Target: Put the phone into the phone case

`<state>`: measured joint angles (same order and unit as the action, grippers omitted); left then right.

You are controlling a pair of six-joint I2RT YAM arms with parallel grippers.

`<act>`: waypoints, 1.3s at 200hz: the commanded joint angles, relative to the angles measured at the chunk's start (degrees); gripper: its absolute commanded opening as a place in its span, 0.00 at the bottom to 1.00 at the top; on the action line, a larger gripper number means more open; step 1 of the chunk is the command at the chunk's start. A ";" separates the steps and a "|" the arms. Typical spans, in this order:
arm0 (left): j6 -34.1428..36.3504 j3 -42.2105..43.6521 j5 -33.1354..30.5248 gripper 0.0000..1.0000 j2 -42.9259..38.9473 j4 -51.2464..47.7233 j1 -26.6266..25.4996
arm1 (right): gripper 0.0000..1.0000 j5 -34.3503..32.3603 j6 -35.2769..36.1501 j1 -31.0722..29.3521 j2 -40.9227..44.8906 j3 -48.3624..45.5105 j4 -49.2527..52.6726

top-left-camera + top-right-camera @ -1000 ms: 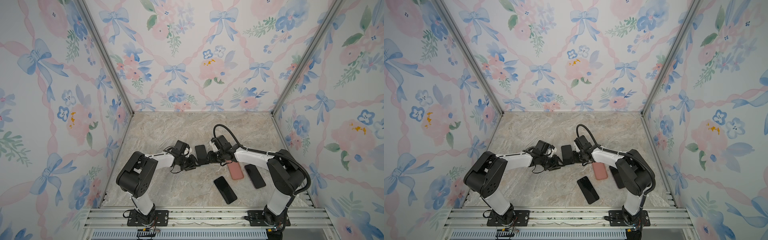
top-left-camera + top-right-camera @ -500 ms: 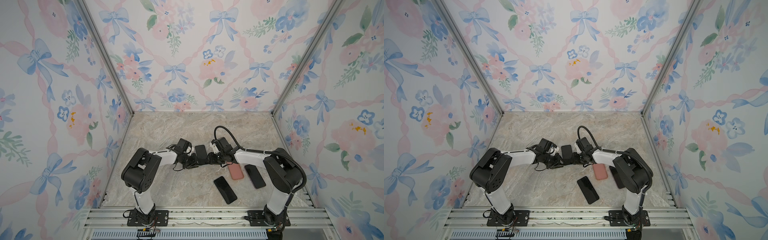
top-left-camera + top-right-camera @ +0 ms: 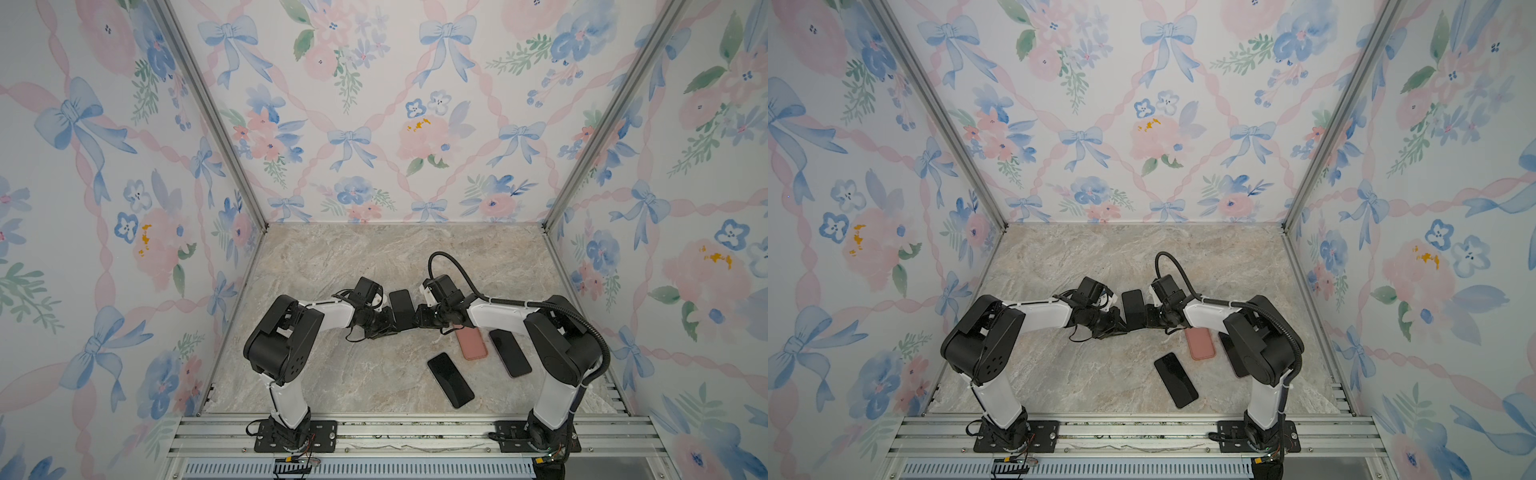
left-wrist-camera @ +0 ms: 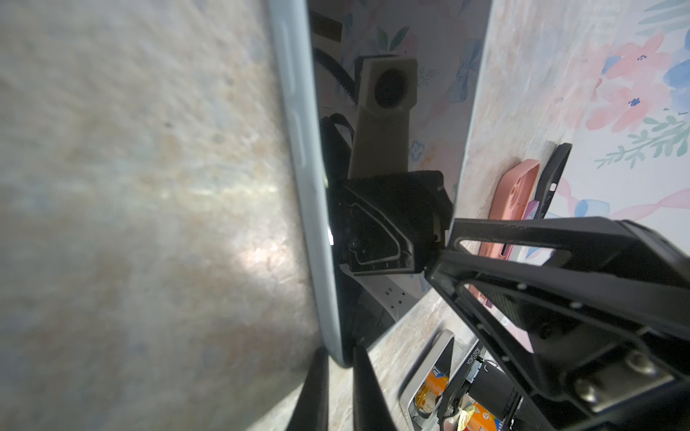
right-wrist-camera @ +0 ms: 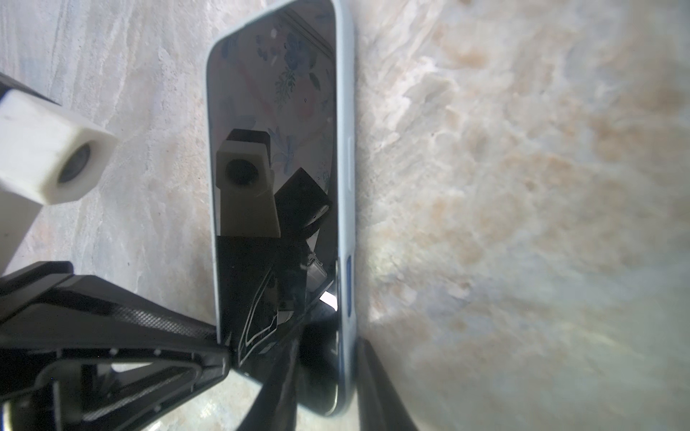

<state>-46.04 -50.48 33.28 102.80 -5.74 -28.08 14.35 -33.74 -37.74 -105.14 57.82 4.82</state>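
We take this for a robot test cell in a lab, not a home. Three walls (image 3: 374, 124) papered with bows and flowers box in a marble-look tabletop (image 3: 332, 257), and bare aluminium posts (image 3: 216, 124) run up the far corners. At the near edge, two arms (image 3: 328, 313) are bolted to an aluminium rail (image 3: 395, 432) with cables showing. Loose phones (image 3: 450, 380) lie on the right. We see no furniture or household goods, only rig and props.
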 commanded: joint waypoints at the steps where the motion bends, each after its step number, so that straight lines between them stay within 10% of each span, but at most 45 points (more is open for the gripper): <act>1: 0.14 -0.31 -2.78 0.08 2.68 -1.65 -0.75 | 0.24 2.70 -1.68 -3.03 -2.02 -1.63 -1.07; 68: -0.02 0.18 -3.34 0.08 1.18 -1.65 -1.10 | 0.15 2.26 -4.45 -3.90 -2.08 -2.55 -1.58; 144: 6.55 -5.24 -10.24 0.35 -2.34 -8.04 3.35 | 0.36 1.00 2.15 0.25 0.54 7.97 8.01; 260: 10.46 -18.14 -6.75 0.40 9.72 -9.63 6.19 | 0.43 5.37 6.08 6.79 -13.29 21.11 8.51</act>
<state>-37.47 -67.79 25.54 110.41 -13.50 -22.37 17.17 -28.62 -31.75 -115.39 77.19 12.38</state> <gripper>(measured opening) 0.406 0.433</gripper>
